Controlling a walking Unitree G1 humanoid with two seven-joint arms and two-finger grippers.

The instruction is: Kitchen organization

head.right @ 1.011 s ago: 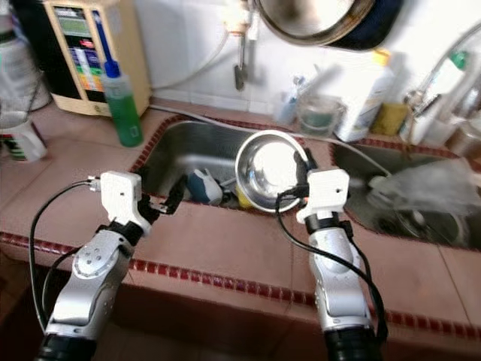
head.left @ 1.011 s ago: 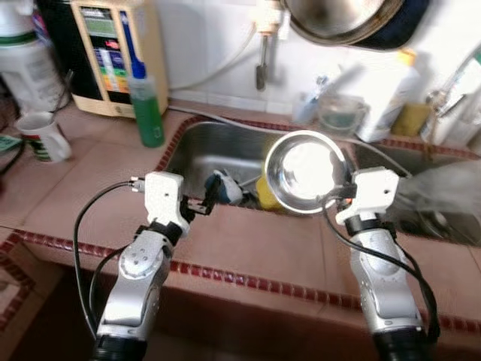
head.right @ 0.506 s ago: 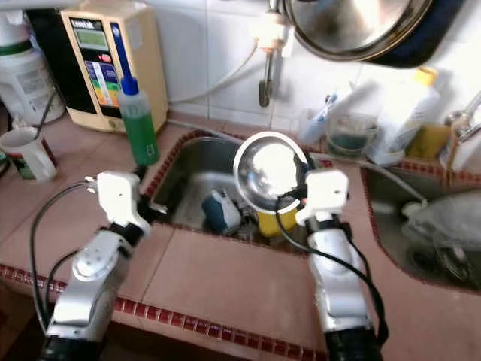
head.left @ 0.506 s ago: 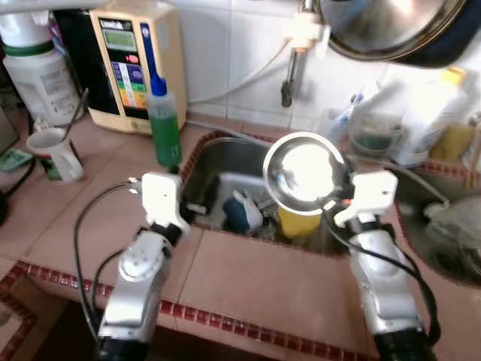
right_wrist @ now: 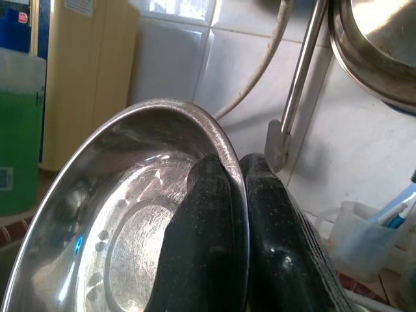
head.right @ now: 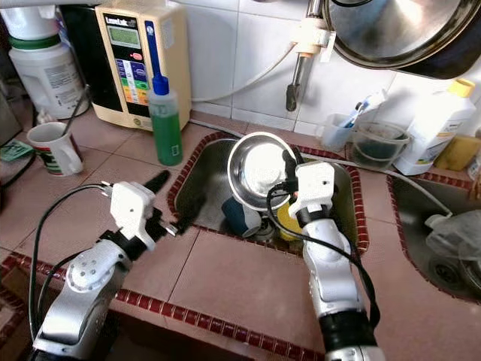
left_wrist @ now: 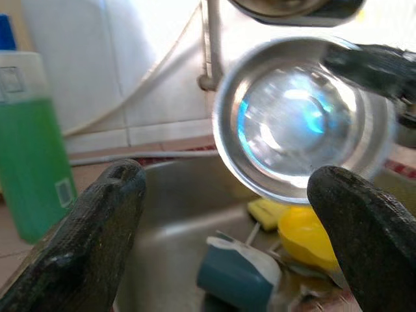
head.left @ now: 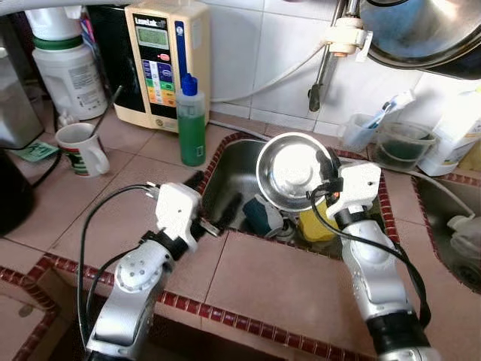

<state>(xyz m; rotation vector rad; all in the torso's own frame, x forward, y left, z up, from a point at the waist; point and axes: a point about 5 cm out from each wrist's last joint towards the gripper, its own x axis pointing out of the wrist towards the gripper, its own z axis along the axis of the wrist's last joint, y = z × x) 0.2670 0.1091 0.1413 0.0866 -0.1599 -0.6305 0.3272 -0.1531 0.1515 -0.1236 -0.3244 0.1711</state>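
1. Here, at a tiled kitchen counter (head.left: 278, 271), we stand before a steel sink (head.left: 233, 169) sunk into it, a large pan (head.left: 421, 34) hanging on the wall above.
2. We hold a steel bowl (head.left: 294, 169) in our right gripper (head.left: 328, 192), fingers pinched tight on its rim at the side nearest the wrist, one inside and one outside, as the right wrist view shows. The bowl hangs tilted on edge above the sink, its hollow facing back toward us.
3. Our left gripper (head.left: 218, 204) hovers at the sink's near left corner, fingers spread wide and holding nothing. The bowl lies ahead of it and to its right, so the right arm is plainly the one placed to set it down.
4. Below the bowl, a yellow cup (head.left: 316, 226) and a blue-and-white mug (head.left: 263, 214) crowd the basin; we judge they would block a straight drop.
5. A water purifier (head.left: 165, 64) and white jug (head.left: 71, 71) stand at the back left.
6. A green soap bottle (head.left: 191, 124) stands just beside the sink's left rim.
7. A mug (head.left: 81, 149) with a spoon sits well left.
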